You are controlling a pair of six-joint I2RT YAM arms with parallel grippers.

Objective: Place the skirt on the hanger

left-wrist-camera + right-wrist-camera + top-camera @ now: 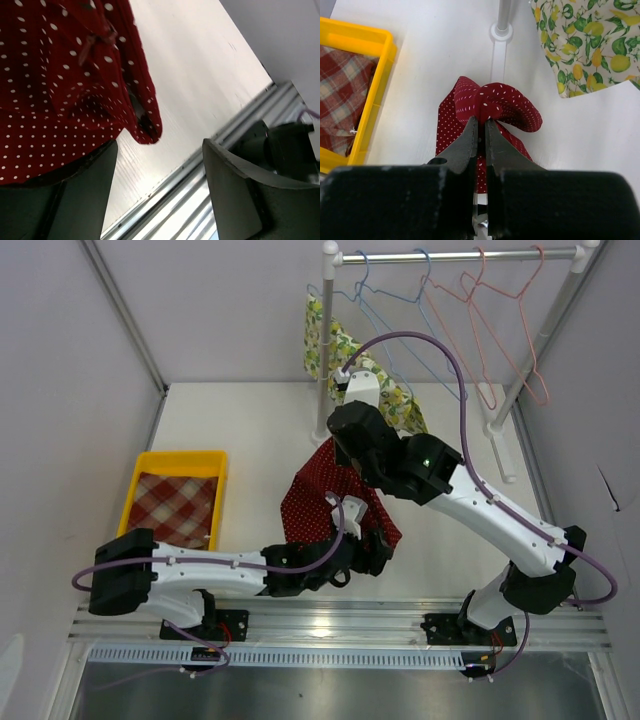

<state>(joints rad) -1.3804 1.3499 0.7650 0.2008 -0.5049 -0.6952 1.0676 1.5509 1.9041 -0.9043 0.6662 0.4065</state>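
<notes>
The red white-dotted skirt [310, 495] hangs bunched above the table, pinched at its top fold. My right gripper [481, 120] is shut on that fold of the skirt [505, 102]; in the top view it [333, 447] sits in front of the rack. My left gripper [160, 150] is open at the skirt's lower edge [60, 100]; the cloth hangs beyond its left finger [85, 190], and nothing lies between the jaws. In the top view it [375, 545] is at the skirt's near right corner. Empty blue [385, 300] and pink [490, 310] wire hangers hang on the rail [460, 255].
A lemon-print garment [385, 380] hangs on the rail's left end, also in the right wrist view [585, 45]. The rack's left post [328, 340] stands behind the skirt. A yellow bin [150, 465] at the left holds a plaid cloth [175, 508].
</notes>
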